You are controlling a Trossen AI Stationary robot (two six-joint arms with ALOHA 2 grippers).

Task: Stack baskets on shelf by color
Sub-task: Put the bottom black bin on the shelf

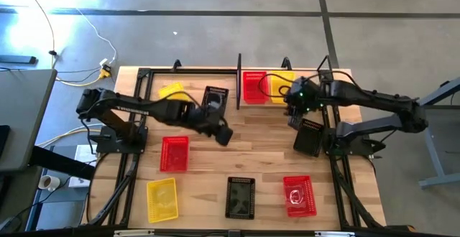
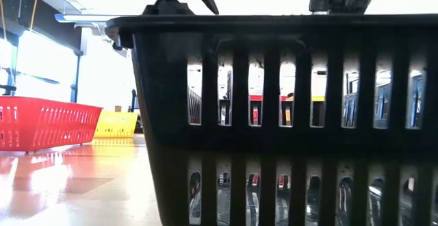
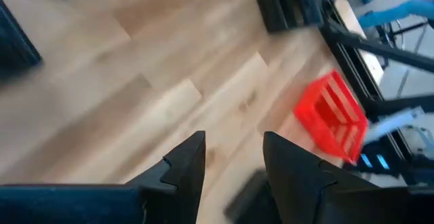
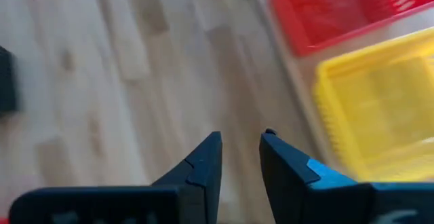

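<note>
Baskets of perforated plastic mesh are lying scattered over the pale wooden tabletop, while one red rectangular basket and one yellow rectangular basket are sitting side by side, a narrow gap between them, on the narrow light-wood shelf at the far edge. The right gripper is hovering just before that shelf, fingers slightly apart and empty, a black basket nearby. The left gripper is hanging mid-table over bare planks, fingers parted, gripping nothing.
</note>
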